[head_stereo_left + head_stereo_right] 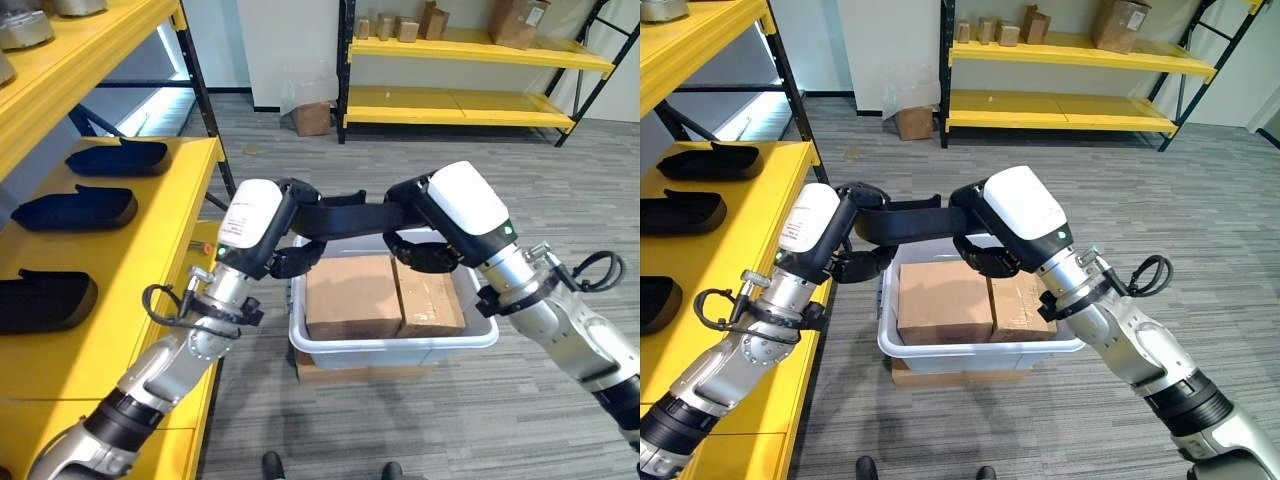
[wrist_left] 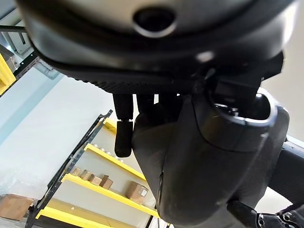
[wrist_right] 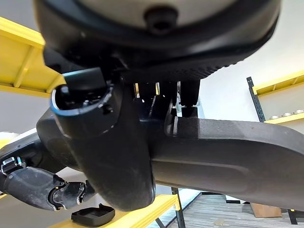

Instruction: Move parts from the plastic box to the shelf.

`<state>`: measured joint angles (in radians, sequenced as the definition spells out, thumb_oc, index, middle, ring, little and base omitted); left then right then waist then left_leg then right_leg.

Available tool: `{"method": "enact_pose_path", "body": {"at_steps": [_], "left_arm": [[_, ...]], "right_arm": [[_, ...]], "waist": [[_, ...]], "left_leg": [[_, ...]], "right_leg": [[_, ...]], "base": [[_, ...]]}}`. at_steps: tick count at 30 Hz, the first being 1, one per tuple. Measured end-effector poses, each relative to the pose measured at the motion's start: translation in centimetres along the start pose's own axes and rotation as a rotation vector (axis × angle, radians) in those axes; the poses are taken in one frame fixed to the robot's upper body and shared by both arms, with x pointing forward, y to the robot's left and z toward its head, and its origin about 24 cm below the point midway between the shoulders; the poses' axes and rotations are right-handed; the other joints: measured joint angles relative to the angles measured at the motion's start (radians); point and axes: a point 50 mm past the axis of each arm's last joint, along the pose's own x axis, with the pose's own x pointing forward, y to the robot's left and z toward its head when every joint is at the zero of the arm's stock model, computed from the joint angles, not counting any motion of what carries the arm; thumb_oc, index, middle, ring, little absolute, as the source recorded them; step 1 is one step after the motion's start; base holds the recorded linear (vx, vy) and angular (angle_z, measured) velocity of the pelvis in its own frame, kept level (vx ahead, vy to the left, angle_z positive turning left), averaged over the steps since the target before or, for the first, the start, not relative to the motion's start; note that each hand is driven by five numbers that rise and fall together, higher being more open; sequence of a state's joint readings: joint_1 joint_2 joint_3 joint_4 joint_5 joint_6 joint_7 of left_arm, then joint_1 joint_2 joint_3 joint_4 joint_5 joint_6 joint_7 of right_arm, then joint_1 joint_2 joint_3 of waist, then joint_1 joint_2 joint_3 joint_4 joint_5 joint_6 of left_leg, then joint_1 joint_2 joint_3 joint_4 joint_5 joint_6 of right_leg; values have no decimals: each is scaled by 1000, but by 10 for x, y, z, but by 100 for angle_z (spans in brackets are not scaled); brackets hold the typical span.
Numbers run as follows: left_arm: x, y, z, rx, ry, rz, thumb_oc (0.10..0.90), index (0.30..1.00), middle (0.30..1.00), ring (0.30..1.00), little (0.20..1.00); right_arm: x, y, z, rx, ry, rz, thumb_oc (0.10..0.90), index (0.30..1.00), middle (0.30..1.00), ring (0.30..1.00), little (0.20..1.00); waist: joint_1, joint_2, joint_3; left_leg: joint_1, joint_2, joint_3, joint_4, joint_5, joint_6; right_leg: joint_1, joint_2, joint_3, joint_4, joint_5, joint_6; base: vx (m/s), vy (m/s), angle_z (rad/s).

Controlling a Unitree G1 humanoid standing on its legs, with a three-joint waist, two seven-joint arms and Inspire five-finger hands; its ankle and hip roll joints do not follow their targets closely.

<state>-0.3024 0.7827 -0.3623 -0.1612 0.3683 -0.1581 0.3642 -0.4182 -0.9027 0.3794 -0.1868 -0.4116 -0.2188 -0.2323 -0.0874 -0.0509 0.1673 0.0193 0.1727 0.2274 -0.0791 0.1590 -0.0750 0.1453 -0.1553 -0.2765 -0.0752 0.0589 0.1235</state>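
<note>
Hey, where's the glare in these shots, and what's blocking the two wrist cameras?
Left eye view: even light, with a bright sheen on the white back of the right robot hand. Left wrist view: the black part in the left robot hand looms dark against a pale, bright wall. Right wrist view: the same part crosses the frame, backlit likewise.

The black part (image 1: 345,212) hides some of both wrist cameras' views.

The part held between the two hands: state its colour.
Black. The long part shows best in the left eye view, gripped by the left hand and right hand.
</note>
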Motion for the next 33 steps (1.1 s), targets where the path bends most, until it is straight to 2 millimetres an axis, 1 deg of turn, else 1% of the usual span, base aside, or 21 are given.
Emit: {"method": "enact_pose_path", "body": {"at_steps": [10, 11, 12, 15, 18, 21, 24, 27, 30, 33], "left_arm": [[0, -1, 0, -4, 4, 3, 400, 300, 300, 300, 300], [0, -1, 0, -1, 3, 2, 400, 300, 300, 300, 300], [0, -1, 0, 3, 1, 3, 400, 300, 300, 300, 300], [-1, -2, 0, 4, 6, 0, 400, 300, 300, 300, 300], [-5, -6, -2, -5, 23, -12, 400, 300, 300, 300, 300], [-15, -12, -6, -15, 59, -43, 400, 300, 300, 300, 300], [-40, -21, -16, -6, 140, -96, 400, 300, 300, 300, 300], [-56, -28, -26, -2, 214, -147, 400, 300, 300, 300, 300], [-75, -24, -37, 16, 300, -151, 400, 300, 300, 300, 300], [-97, -16, -53, 58, 421, -149, 400, 300, 300, 300, 300]], "right_arm": [[0, 1, 0, 2, 5, -1, 400, 300, 300, 300, 300], [0, 1, 0, 3, 5, -1, 467, 393, 393, 393, 393], [0, 1, 0, 3, 6, -2, 900, 1000, 1000, 1000, 1000], [0, 3, 1, 21, 9, -8, 900, 1000, 1000, 1000, 1000], [3, 6, 5, 82, 11, -46, 900, 1000, 1000, 1000, 1000], [-1, 4, 7, 146, 20, -103, 900, 1000, 1000, 1000, 1000], [-18, 4, 3, 171, 79, -124, 900, 1000, 1000, 1000, 1000], [-26, 5, -1, 184, 118, -125, 900, 1000, 1000, 1000, 1000], [-40, 5, -6, 215, 185, -164, 900, 1000, 1000, 1000, 1000], [-58, 4, -11, 223, 254, -175, 900, 1000, 1000, 1000, 1000]], "waist": [[1, 0, 0], [1, 0, 0], [0, 0, 0], [-7, 0, -1], [-16, 1, -1], [-16, 4, -3], [-17, 8, -5], [-18, 14, -8], [-18, 19, -10], [-18, 30, -14]], "left_leg": [[1, 0, 14, 0, 0, 0], [1, 0, 15, 0, 0, 0], [1, 0, 15, 0, 0, 0], [1, 0, 15, 0, 0, 0], [1, 0, 16, 0, 0, 0], [1, 0, 16, 0, 0, 0], [1, 0, 17, -1, -2, -1], [1, 0, 19, -1, -3, -1], [1, 1, 22, -1, -5, -2], [-1, 2, 22, -1, -6, -3]], "right_leg": [[-9, 0, 16, -2, 6, 0], [-9, 0, 17, -2, 7, 0], [-9, 0, 17, -2, 7, 0], [-9, 0, 17, -2, 7, 0], [-9, 0, 18, -4, 9, 0], [-9, 0, 18, -7, 9, 0], [-8, 0, 19, -10, 9, 0], [-10, 0, 20, -10, 9, 0], [-12, -2, 23, -11, 9, 0], [-14, -4, 23, -11, 8, 1]], "base": [[3, -1, -4], [0, 0, 0], [0, 0, 0], [0, 0, 0], [0, 0, 0], [0, 0, 0], [0, 0, 0], [0, 0, 0], [2, -8, -2], [0, 0, 0]]}}
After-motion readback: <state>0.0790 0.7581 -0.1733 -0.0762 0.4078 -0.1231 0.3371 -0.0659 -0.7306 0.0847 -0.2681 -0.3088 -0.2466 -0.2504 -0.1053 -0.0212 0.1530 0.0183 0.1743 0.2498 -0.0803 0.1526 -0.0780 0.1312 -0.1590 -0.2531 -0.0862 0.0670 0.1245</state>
